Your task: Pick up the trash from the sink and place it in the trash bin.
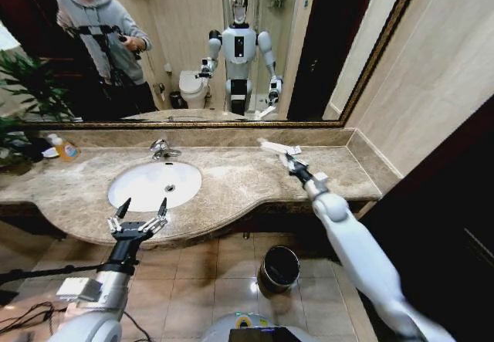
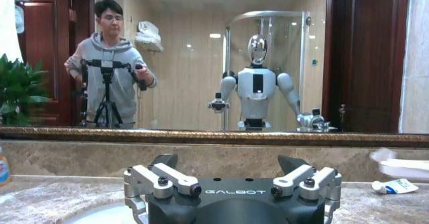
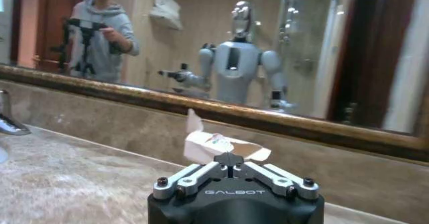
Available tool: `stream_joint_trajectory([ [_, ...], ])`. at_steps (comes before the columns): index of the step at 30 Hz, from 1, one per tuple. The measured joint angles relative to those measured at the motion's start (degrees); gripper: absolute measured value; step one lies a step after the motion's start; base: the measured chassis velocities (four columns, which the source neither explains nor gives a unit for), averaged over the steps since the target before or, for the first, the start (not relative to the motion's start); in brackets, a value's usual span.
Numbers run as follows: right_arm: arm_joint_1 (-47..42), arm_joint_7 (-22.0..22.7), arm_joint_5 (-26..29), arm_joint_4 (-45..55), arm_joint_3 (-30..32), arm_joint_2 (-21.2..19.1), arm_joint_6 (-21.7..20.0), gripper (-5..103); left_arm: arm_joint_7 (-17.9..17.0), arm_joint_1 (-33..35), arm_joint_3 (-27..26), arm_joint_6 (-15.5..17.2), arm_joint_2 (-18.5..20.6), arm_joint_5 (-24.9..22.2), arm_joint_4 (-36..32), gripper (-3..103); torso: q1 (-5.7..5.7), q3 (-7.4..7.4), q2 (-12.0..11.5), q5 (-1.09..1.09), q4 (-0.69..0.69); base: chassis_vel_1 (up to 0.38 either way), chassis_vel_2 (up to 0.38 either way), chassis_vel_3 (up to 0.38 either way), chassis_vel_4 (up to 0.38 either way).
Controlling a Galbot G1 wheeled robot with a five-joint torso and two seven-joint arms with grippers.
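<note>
Grasp step: right gripper (image 3: 231, 164), jaws closed, holding white folded carton scrap (image 3: 224, 144) above marble countertop (image 1: 231, 180). Left gripper (image 1: 139, 212) spread wide, idle at counter edge. Next: carry down to dark round bin (image 1: 278, 269).

Gilt-framed mirror (image 1: 193, 49), beige tiled floor (image 1: 224, 280)

"GALBOT" on left gripper (image 2: 231, 184) body; "GALBOT" on right gripper (image 3: 231, 170) body

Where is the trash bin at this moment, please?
In the head view, the trash bin stands on the tiled floor below the marble countertop, right of the sink, beside the right arm.
</note>
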Motion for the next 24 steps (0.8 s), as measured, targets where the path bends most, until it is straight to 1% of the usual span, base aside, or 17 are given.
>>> stream_joint_trajectory([
  [1, -3.9, 0.1, 0.3, 3.0, 2.7, -0.9, 0.6, 0, 0.0, 0.0, 0.0, 0.0, 0.0, 0.0, 0.0, 100, -0.01, -0.01, 0.0, -0.02, -0.02, 0.000, 0.000, 0.000, 0.000],
  [2, -6.6, 0.1, 0.2, 4.9, 4.3, -1.1, 1.2, 0, 0.0, 0.0, 0.0, 0.0, 0.0, 0.0, 0.0, 100, -0.01, -0.01, 0.0, -0.01, 0.00, 0.000, 0.000, 0.000, 0.000],
  [4, -8.0, 0.1, 0.1, 5.8, 5.1, -1.2, 1.5, 0, 0.0, 0.0, 0.0, 0.0, 0.0, 0.0, 0.0, 100, -0.01, -0.01, 0.0, 0.00, 0.00, 0.000, 0.000, 0.000, 0.000],
  [5, -11.2, 0.5, -0.3, 7.9, 6.8, -1.2, 2.0, 0, 0.0, 0.0, 0.0, 0.0, 0.0, 0.0, 0.0, 100, -0.01, -0.01, 0.0, -0.01, -0.01, 0.000, 0.000, 0.000, 0.000],
  [8, -12.6, 0.9, -0.5, 9.3, 7.1, -0.8, 2.1, 0, 0.0, 0.0, 0.0, 0.0, 0.0, 0.0, 0.0, 100, -0.01, -0.01, 0.0, -0.02, -0.01, 0.000, 0.000, 0.000, 0.000],
  [9, -14.3, 1.1, -0.8, 10.7, 7.7, -0.3, 2.1, 0, 0.0, 0.0, 0.0, 0.0, 0.0, 0.0, 0.0, 100, 0.00, 0.00, 0.0, -0.01, 0.05, 0.000, 0.000, 0.000, 0.000],
  [10, -15.1, 1.2, -1.0, 11.3, 8.1, 0.0, 2.1, 0, 0.0, 0.0, 0.0, 0.0, 0.0, 0.0, 0.0, 100, 0.01, 0.00, 0.0, -0.02, 0.06, 0.000, 0.000, 0.000, 0.000],
  [11, -15.1, 1.2, -1.0, 11.3, 8.1, 0.0, 2.1, 0, 0.0, 0.0, 0.0, 0.0, 0.0, 0.0, 0.0, 100, 0.01, 0.00, 0.0, -0.02, 0.06, 0.000, 0.000, 0.000, 0.000],
  [13, -18.9, 1.2, -1.7, 13.4, 10.2, 1.2, 2.2, 0, 0.0, 0.0, 0.0, 0.0, 0.0, 0.0, 0.0, 100, 0.01, 0.00, 0.0, -0.04, 0.03, 0.000, 0.000, 0.000, 0.000],
  [15, -19.9, 1.2, -2.0, 13.9, 10.7, 1.6, 2.3, 0, 0.0, 0.0, 0.0, 0.0, 0.0, 0.0, 0.0, 100, 0.00, 0.00, 0.0, -0.05, 0.03, 0.000, 0.000, 0.000, 0.000],
  [16, -23.8, 1.2, -3.2, 15.8, 12.6, 3.5, 2.8, 0, 0.0, 0.0, 0.0, 0.0, 0.0, 0.0, 0.0, 100, 0.00, 0.00, 0.0, -0.02, 0.00, 0.000, 0.000, 0.000, 0.000],
  [18, -27.9, 1.2, -4.9, 17.8, 14.0, 5.9, 4.1, 0, 0.0, 0.0, 0.0, 0.0, 0.0, 0.0, 0.0, 100, 0.00, 0.00, 0.0, -0.03, 0.01, 0.000, 0.000, 0.000, 0.000],
  [19, -27.9, 1.2, -4.9, 17.8, 14.0, 5.9, 4.1, 0, 0.0, 0.0, 0.0, 0.0, 0.0, 0.0, 0.0, 100, 0.00, 0.00, 0.0, -0.03, 0.01, 0.000, 0.000, 0.000, 0.000],
  [21, -32.5, 1.1, -7.0, 19.4, 15.1, 8.4, 6.1, 0, 0.0, 0.0, 0.0, 0.0, 0.0, 0.0, 0.0, 100, 0.00, 0.00, 0.0, -0.04, 0.01, 0.000, 0.000, 0.000, 0.000],
  [23, -35.3, 1.1, -8.4, 19.8, 15.7, 9.8, 7.7, 0, 0.0, 0.0, 0.0, 0.0, 0.0, 0.0, 0.0, 100, 0.00, 0.00, 0.0, -0.04, 0.01, 0.000, 0.000, 0.000, 0.000],
  [24, -35.3, 1.1, -8.4, 19.8, 15.7, 9.8, 7.7, 0, 0.0, 0.0, 0.0, 0.0, 0.0, 0.0, 0.0, 100, 0.00, 0.00, 0.0, -0.04, 0.01, 0.000, 0.000, 0.000, 0.000],
])
